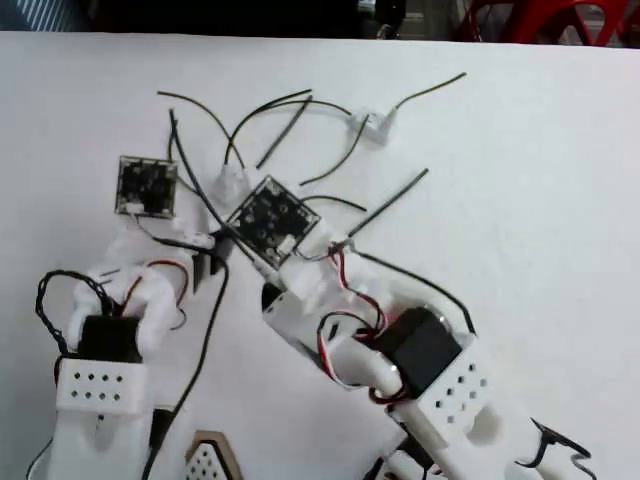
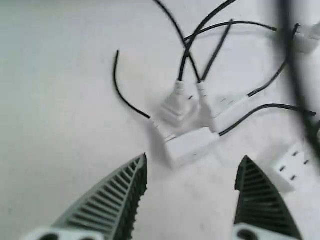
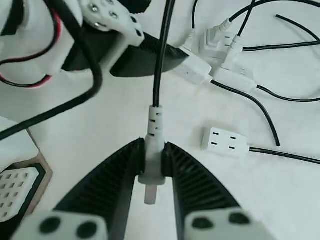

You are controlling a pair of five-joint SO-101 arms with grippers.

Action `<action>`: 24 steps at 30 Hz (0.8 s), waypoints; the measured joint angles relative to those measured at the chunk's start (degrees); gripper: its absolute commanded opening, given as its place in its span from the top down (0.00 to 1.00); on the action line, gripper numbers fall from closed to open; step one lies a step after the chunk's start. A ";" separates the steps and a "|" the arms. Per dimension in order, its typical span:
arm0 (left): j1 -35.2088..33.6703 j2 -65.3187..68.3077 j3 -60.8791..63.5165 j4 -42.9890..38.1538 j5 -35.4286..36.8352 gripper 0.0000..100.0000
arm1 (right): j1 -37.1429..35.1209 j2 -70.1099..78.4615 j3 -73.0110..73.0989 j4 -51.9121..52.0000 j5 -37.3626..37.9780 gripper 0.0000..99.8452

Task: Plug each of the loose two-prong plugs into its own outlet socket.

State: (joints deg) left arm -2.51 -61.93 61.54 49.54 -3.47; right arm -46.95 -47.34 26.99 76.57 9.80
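Observation:
My right gripper is shut on a white two-prong plug, whose black cord runs away from the fingers and whose end pokes out behind them. A free white outlet socket lies on the table beside it, a short way off. My left gripper stands open just above the table, its fingers to either side of a white outlet block. One plug sits at that block. The free socket lies beside one finger. Another outlet block with a plug in it rests at the back of the table.
Several black cords loop over the middle and back of the white table. Both arms stand close together near the front edge. A wooden-rimmed white part lies between them. The table's right side holds no objects.

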 measured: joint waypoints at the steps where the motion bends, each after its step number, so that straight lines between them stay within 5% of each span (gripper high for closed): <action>1: 1.67 0.00 -1.58 1.41 0.26 0.71 | 0.09 -0.44 1.85 -1.32 0.00 0.98; 13: 16.70 -0.09 -11.96 12.84 0.35 0.71 | 2.02 -1.14 9.32 -7.38 0.00 0.98; 19: 15.56 -0.09 -11.96 12.84 0.62 0.71 | 6.59 -1.14 9.32 -7.56 0.00 0.98; 24: 7.30 -0.09 -10.46 12.04 0.79 0.72 | 11.43 -1.14 11.25 -10.29 0.00 0.98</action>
State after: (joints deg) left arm 4.79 -62.02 51.08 61.58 -2.68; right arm -35.52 -48.48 38.24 66.29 9.80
